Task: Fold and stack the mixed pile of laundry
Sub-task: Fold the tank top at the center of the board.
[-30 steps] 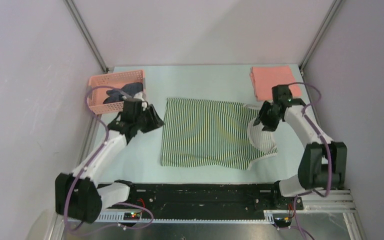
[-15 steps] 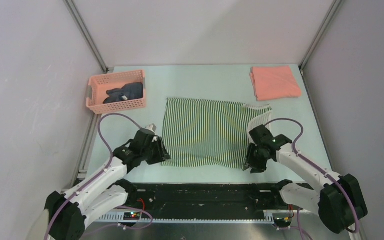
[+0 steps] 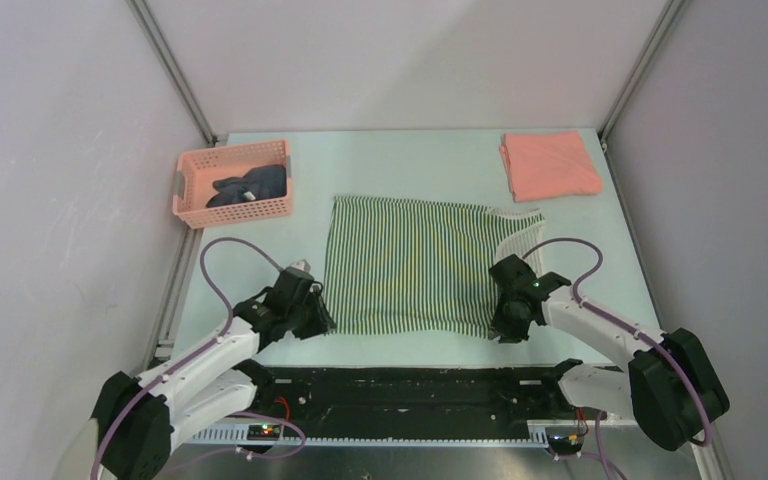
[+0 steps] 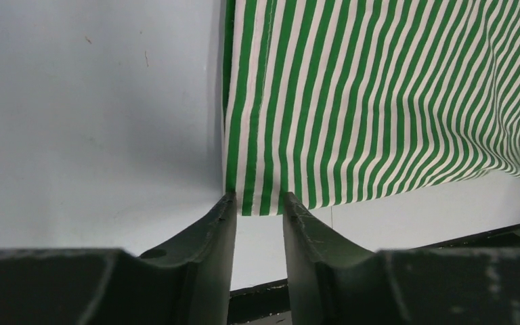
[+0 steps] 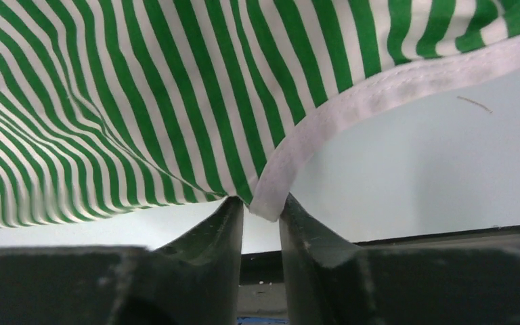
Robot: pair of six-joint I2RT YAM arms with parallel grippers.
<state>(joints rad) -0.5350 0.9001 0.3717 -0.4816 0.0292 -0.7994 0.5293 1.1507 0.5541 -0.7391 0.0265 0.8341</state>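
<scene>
The green-and-white striped garment (image 3: 410, 265) lies spread flat mid-table. My left gripper (image 3: 326, 322) is at its near left corner. In the left wrist view the jaws (image 4: 257, 200) stand narrowly open, straddling the hem of the striped cloth (image 4: 379, 101). My right gripper (image 3: 506, 332) is at the near right corner. Its jaws (image 5: 263, 203) are narrowly open around the white trim (image 5: 379, 95), which is slightly raised. The salmon-pink shirt (image 3: 550, 165) lies folded at the far right. The dark navy garment (image 3: 250, 185) sits in the basket.
The pink lattice basket (image 3: 228, 157) stands at the far left of the pale table (image 3: 410, 160). A black rail (image 3: 410, 385) runs along the near edge, just on the near side of both grippers. Metal frame posts and grey walls enclose the table.
Both arms came from about halfway along the garment's sides down to its near corners. Over the last half second both sets of jaws narrowed around the hem.
</scene>
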